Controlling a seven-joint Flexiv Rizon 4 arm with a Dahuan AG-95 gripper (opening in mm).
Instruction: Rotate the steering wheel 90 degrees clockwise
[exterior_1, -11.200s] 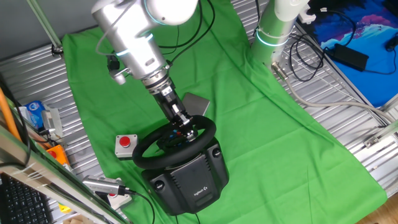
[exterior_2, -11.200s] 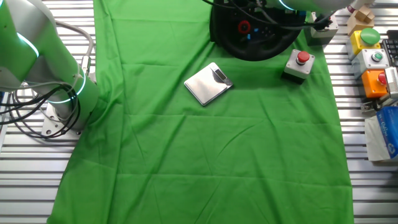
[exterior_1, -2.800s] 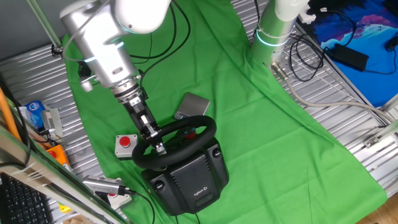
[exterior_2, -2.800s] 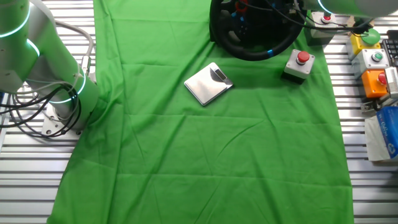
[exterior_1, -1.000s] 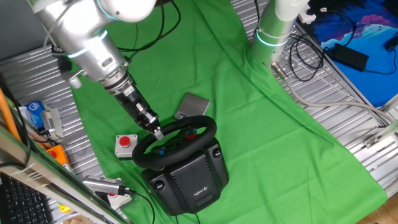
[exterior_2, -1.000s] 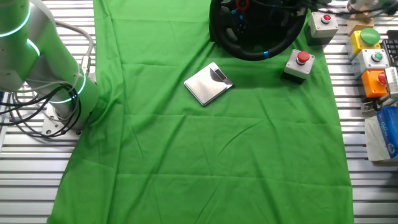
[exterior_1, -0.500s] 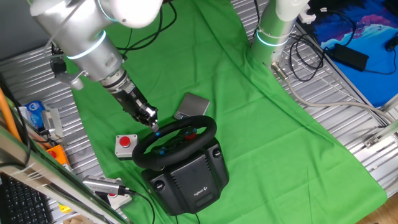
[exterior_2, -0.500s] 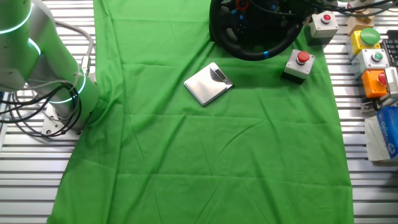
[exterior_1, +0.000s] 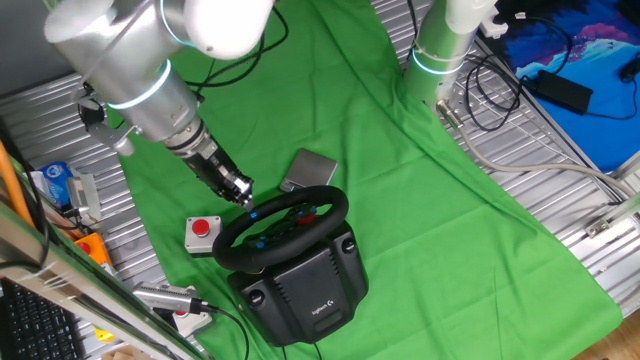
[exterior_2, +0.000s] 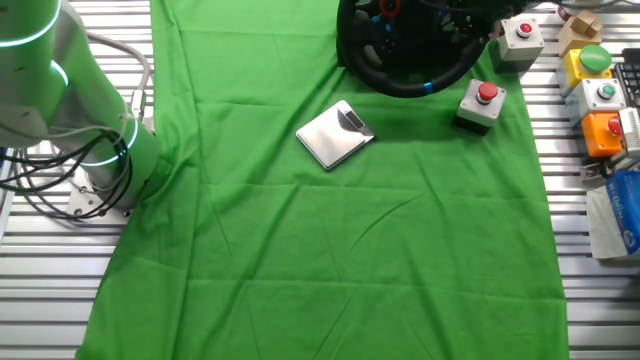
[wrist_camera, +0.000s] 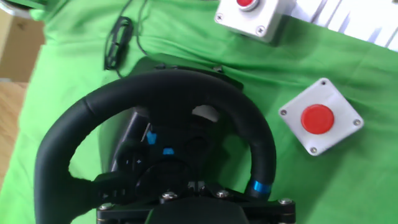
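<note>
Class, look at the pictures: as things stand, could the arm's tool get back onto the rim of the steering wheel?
Probably yes. The tool hangs just off the steering wheel, at its rim, and nothing lies between them; the grey box with the red button sits lower, to the side.

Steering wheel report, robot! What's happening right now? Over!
Gripper off the wheel, above its rim; jaws unclear. Black round steering wheel free on its base. Grey box with red button sits beside, not blocking.
</note>
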